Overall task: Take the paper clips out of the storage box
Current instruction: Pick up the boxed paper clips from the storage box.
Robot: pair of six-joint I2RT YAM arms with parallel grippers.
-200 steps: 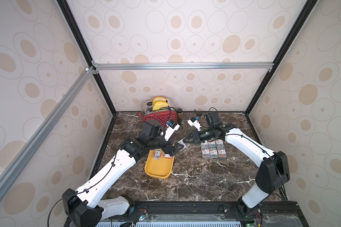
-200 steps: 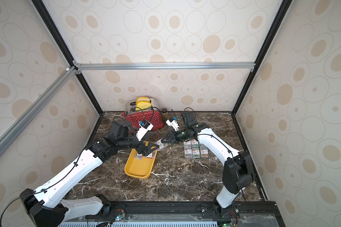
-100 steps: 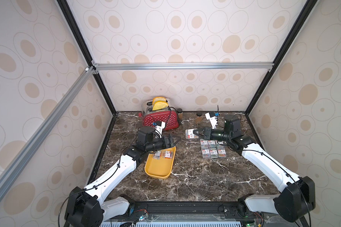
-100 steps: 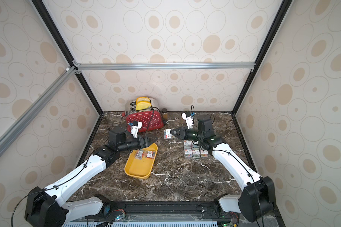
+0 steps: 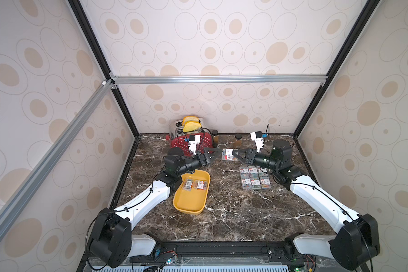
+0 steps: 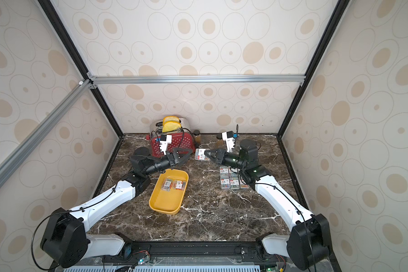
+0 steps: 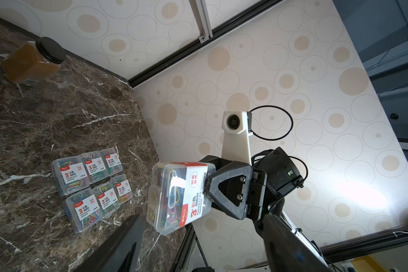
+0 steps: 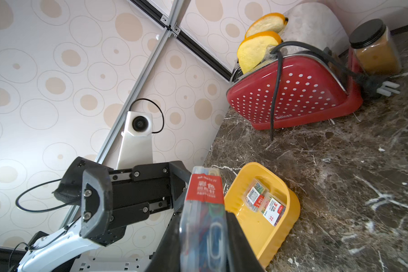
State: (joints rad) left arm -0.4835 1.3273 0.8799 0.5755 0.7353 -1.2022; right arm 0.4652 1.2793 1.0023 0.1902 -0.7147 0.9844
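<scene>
The dark marble bench (image 5: 233,212) fills the floor of the booth. Over its far half the two arms reach toward each other. The left gripper (image 5: 214,155) hangs with its fingers apart and nothing between them. Just to its right, the right gripper (image 5: 235,155) has its fingers clamped on one held case (image 5: 227,154) of paper clips, clear of the bench.

A red white-dotted toaster (image 5: 206,142) stands at the far edge, left of middle, with two bread slices (image 5: 190,123) in it. Nearer, under the left arm, lies the yellow storage box (image 5: 189,209). To its right, six cases (image 5: 254,178) sit on the bench in two touching rows of three. Two brown jars (image 5: 214,136) stand right of the toaster. Two cases (image 5: 194,184) lie side by side in the box's far end.
</scene>
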